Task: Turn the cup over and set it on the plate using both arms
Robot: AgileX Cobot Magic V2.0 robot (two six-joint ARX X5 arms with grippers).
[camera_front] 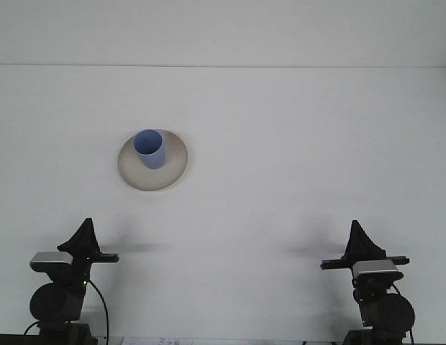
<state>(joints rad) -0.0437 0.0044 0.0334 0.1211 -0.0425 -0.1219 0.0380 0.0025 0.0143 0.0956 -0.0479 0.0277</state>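
Observation:
A blue cup (149,148) stands upright, mouth up, on a beige round plate (174,171) left of the table's middle. My left gripper (86,226) rests low at the front left, pointing up and away, its fingers together in one black point and holding nothing. At the front right, my right gripper (356,228) sits in the same pose, shut and empty. Both grippers are far from the cup, near the table's front edge.
The white table (295,144) runs back to a white wall (223,29). Each arm carries a grey wrist camera, left (50,259) and right (376,267), just behind its gripper.

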